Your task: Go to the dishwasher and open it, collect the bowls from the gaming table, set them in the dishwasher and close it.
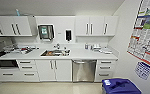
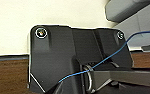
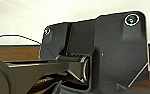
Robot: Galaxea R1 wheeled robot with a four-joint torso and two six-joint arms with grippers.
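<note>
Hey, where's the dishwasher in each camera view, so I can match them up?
Head view: dishwasher low in the cabinet run, right of the doors under the sink, left of a drawer stack.
Left wrist view: instead the robot's dark plate, pale floor.
Right wrist view: similar plate and floor.
Shared landmark: blue cable in both wrist views.

Open pale floor (image 1: 41,88) stretching to the kitchen cabinets, dishwasher (image 1: 84,70) front unobstructed at the far side, blue lidded bin (image 1: 120,86) crowding the near right, poster-covered wall (image 1: 143,37) closing the right side.
</note>
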